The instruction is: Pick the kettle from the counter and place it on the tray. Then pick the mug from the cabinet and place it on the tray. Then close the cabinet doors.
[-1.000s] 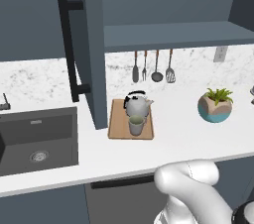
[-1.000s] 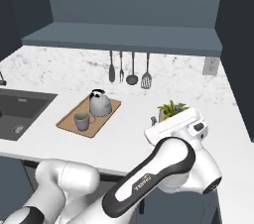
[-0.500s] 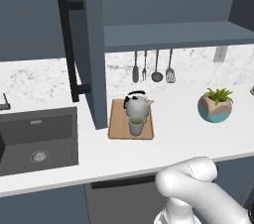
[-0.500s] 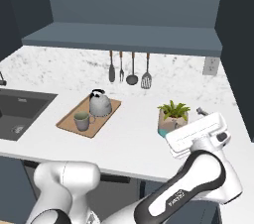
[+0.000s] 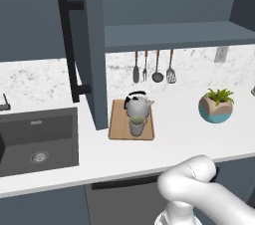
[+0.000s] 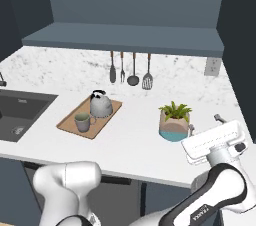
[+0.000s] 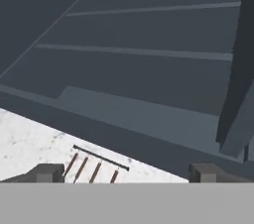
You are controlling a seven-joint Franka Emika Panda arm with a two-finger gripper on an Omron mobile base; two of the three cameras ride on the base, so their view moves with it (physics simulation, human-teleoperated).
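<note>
Already the squat silver-grey kettle (image 6: 100, 105) and beige mug (image 6: 82, 122) are set on the wooden tray (image 6: 70, 118); the wide-open, empty gripper (image 7: 126, 172) should be pressed flat against the slate-blue door (image 5: 83, 45) at three o'clock.

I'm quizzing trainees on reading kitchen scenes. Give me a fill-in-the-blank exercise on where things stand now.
1. The kettle and the mug both stand on the ____.
2. The potted plant stands on the counter to the ____ of the tray in both base views.
3. The left cabinet door stands ____.
4. The gripper holds ____.

Missing words: tray; right; open; nothing
</note>
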